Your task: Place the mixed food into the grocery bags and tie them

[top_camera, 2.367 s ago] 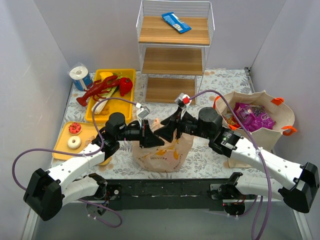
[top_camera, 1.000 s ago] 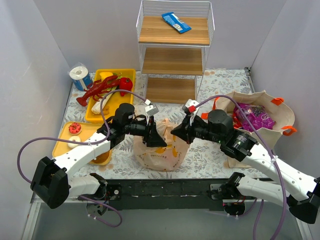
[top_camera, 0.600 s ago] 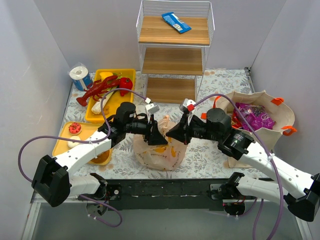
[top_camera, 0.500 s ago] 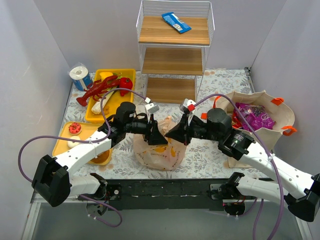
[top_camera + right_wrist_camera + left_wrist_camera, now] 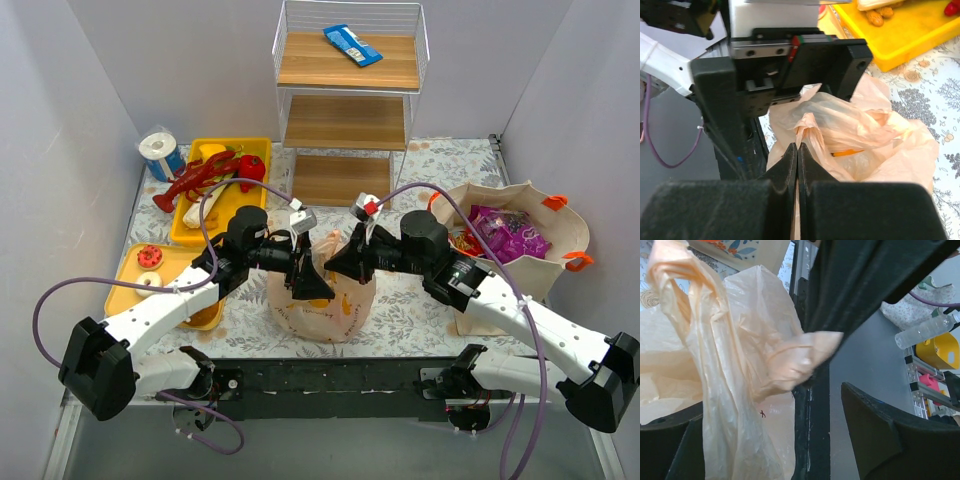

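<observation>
Left gripper (image 5: 316, 283): jaws now stand wide. A second ago they were much narrower, on one handle of the thin translucent peach plastic carrier bag (image 5: 320, 312). In my left wrist view the handle film hangs loose between my fingers (image 5: 875, 440), not pinched. Judgement: I have let go of my side, so the tie is part-way through. The handle has passed to the other gripper and no knot is pulled tight yet.

Carrier bag: stands at table centre towards the near edge, mouth up, between my two grippers. The freed handle is a long strip, its long axis near vertical in the wrist view, rising from the bag mouth. Its twisted tail points right, into my other gripper.

Right gripper (image 5: 335, 262): jaws closed flat together, pinching that tail. The strip runs from the bag up to the fingertips.

Far right: stiff beige tote with orange handles (image 5: 560, 262), upright, crinkly purple snack packet (image 5: 505, 236) inside, handles apart, not tied.
</observation>
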You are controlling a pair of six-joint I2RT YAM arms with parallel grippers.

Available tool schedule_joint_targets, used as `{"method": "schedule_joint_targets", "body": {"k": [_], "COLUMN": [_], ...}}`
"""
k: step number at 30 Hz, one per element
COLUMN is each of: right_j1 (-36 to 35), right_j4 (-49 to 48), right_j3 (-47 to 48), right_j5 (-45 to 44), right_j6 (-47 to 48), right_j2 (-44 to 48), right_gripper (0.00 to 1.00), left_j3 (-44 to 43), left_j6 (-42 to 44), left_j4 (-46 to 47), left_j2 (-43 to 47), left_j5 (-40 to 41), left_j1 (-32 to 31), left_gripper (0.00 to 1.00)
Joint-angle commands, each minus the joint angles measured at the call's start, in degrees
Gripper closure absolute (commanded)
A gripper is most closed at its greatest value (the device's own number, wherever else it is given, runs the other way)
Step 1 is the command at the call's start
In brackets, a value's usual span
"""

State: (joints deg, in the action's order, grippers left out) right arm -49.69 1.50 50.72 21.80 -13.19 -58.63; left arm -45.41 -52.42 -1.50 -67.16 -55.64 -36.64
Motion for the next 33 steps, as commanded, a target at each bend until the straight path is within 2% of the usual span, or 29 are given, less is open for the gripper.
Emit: {"method": "schedule_joint_targets", "body": {"k": [1,10,13,17,18,21,23,26,27,29,30,33], "right_j1": [0.7,0.7,0.8,0.8,0.8,0.9,0.8,0.9,0.8,1.1,1.2,1.7], "right_j4": [-4.5,-13.1,-14.1,-14.7,-14.7,-13.6,-12.8,-11.5,-10.0,-8.4,-7.0,-4.9], "right_j3": [1.6,-2.1,-3.0,-3.4,-3.5,-3.3,-2.7,-1.6,-1.2,0.8,1.6,4.5], "right_j5": [2.0,6.7,6.7,6.2,6.1,4.1,3.8,3.2,2.8,1.6,0.9,-0.7], "right_j6": [-1.9,-7.9,-8.9,-9.2,-9.4,-9.4,-9.3,-9.1,-8.9,-8.1,-7.8,-6.9], "right_j2": [-0.3,-1.1,-1.3,-1.4,-1.3,-0.7,-0.5,-0.3,-0.1,1.0,1.4,3.9], "right_gripper": [0.99,0.99,0.99,0.99,0.99,0.99,0.98,0.84,0.75,0.65,0.53,0.36], "left_j3": [0.5,-0.6,0.1,1.8,2.1,2.4,2.7,2.8,3.0,3.2,3.3,3.3], "left_j6": [-0.1,-2.2,-2.9,-5.3,-5.8,-5.8,-5.9,-6.1,-6.0,-5.7,-5.5,-4.4], "left_j4": [2.8,4.1,5.6,9.1,9.9,9.9,10.2,10.4,10.4,10.0,9.8,8.4], "left_j2": [1.9,-0.7,-0.1,0.9,1.0,1.1,0.9,0.6,0.7,1.0,1.2,1.3], "left_j5": [-0.3,5.6,6.8,6.9,6.7,6.4,6.2,6.1,6.2,5.7,5.8,6.3], "left_j1": [-0.5,-1.3,-1.4,-1.5,-1.5,-1.5,-1.6,-1.6,-1.7,-1.7,-1.7,-1.9], "left_gripper": [0.26,0.28,0.34,0.57,0.71,0.92,1.00,1.00,1.00,1.00,1.00,1.00]}}
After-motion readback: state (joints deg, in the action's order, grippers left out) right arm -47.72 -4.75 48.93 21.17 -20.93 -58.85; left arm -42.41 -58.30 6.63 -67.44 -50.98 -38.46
